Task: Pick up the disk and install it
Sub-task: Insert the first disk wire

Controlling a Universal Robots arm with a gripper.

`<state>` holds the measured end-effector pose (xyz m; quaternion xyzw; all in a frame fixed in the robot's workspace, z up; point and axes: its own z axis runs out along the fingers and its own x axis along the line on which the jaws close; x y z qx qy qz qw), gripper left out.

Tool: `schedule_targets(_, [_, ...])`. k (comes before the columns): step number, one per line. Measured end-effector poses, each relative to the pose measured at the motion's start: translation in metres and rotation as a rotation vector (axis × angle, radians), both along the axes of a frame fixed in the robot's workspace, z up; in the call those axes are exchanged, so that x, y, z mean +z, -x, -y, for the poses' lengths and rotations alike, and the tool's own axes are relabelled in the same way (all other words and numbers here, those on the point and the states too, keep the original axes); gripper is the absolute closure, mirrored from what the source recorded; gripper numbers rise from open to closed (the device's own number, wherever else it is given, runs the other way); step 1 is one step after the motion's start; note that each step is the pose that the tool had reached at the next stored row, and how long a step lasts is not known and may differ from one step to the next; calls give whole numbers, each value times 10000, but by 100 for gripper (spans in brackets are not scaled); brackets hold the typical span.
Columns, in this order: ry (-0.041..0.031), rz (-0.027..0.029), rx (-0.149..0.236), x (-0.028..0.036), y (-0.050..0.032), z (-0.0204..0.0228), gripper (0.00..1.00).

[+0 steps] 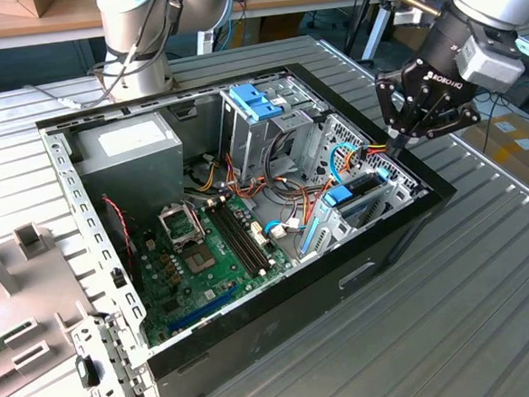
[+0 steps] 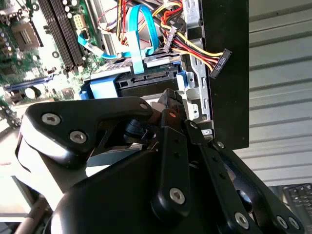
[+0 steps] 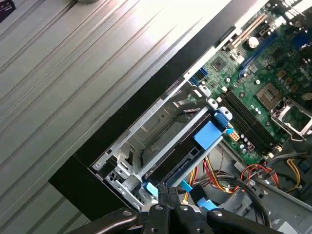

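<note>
The gripper is hanging over the front corner of the case, its jaws pressed together with nothing showing between them. The disk is lying inside the cage, directly ahead of the tips, with its long axis running away from them along the cage rails. The tips are hanging in the air above the cage's near end, clear of the disk and its blue side pieces.

— What does the arm look like?
— Silver-grey rounded joints and a pale wrist block. The claw is matte black, with linked bars pinned by silver screws and white lettering at its two o'clock.
</note>
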<state>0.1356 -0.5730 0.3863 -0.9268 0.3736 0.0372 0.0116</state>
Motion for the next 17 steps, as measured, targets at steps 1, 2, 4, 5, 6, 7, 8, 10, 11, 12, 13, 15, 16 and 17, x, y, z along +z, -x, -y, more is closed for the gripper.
schedule_targets(1, [0,0,346,0,0,0,89])
schedule_targets(2, [0,0,346,0,0,0,89])
schedule_targets(4, [1,0,346,0,0,0,89])
schedule_targets(5, [0,0,347,0,0,0,89])
schedule_targets(6, [1,0,347,0,0,0,89])
schedule_targets(7, [0,0,347,0,0,0,83])
schedule_targets(8, [0,0,347,0,0,0,83])
schedule_targets(10, [1,0,348,0,0,0,76])
schedule_targets(11, [0,0,348,0,0,0,70])
schedule_targets(12, [0,0,349,0,0,0,64])
schedule_targets(13, [0,0,349,0,0,0,58])
schedule_targets(15, [0,0,350,0,0,0,58])
schedule_targets(16, [0,0,351,0,-4,-1,58])
schedule_targets(17, [0,0,352,-1,-10,-1,58])
